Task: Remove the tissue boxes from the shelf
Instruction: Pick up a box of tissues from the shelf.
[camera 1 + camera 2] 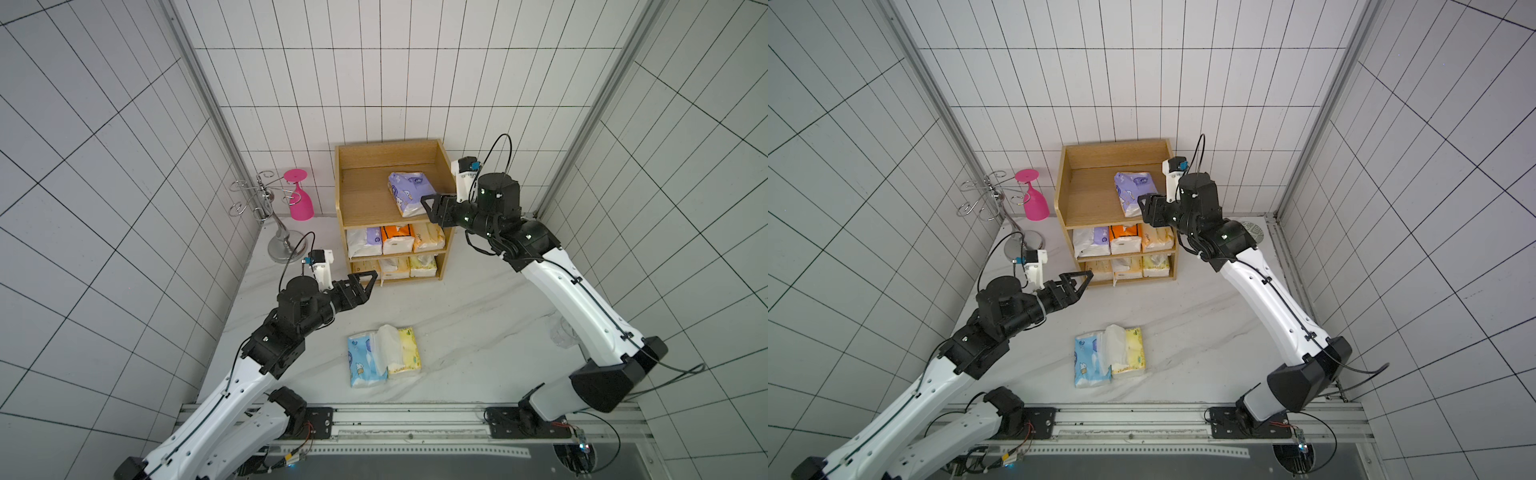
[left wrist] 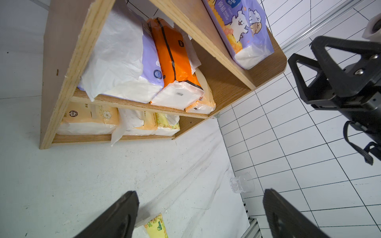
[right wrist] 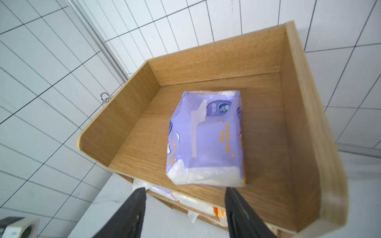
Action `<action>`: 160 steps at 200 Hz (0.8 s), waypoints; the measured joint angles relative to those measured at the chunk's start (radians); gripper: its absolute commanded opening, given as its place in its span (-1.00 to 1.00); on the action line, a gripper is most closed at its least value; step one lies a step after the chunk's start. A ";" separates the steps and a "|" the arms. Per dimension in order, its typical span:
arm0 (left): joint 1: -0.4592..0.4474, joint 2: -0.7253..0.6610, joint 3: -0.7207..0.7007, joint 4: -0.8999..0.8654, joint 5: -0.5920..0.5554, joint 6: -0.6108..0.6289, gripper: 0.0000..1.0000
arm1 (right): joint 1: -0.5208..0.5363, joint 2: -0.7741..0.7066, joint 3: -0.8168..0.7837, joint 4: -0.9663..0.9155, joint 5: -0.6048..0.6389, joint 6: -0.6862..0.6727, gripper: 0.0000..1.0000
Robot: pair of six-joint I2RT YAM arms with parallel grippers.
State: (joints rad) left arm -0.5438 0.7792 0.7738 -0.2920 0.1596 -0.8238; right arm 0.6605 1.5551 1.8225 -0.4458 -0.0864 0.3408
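Progress is judged as early: two of nine units are off the shelf, seven are left. The light blue pack and the yellow pack lie side by side, touching, on the table in front of the unit, with white tissue bunched up between them. One purple pack lies flat on the top tier, toward the front edge and slightly askew. The middle tier holds three packs (purple, orange, pale orange), and the bottom tier holds three more in pale orange and yellow tones. The right gripper stands at the front edge of the top tier, jaws apart and empty, with the purple pack just beyond its tips. The left gripper hangs near the shelf's lower front corner, jaws likewise spread with nothing between them. The shelf is light wood-grain board with raised sides and back and rounded front corners. The packs are soft, brick-shaped, wrapped in glossy, wrinkled film that is likely to deform under grip; loose tissue protrudes from several. The table surface is smooth, white and marble-veined.
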 measured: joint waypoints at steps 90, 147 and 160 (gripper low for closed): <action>-0.014 -0.025 -0.001 0.001 -0.015 0.005 0.96 | 0.006 0.175 0.086 -0.043 0.029 -0.034 0.30; -0.014 -0.026 -0.001 0.000 -0.020 0.005 0.97 | 0.053 0.128 0.082 -0.032 -0.022 -0.023 0.30; -0.014 -0.027 -0.001 0.000 -0.020 0.005 0.96 | 0.053 0.099 0.082 -0.032 -0.022 -0.023 0.30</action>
State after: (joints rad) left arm -0.5575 0.7525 0.7727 -0.2920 0.1398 -0.8185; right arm 0.7139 1.6543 1.9045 -0.4774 -0.1081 0.3183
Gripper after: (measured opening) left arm 0.983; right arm 0.651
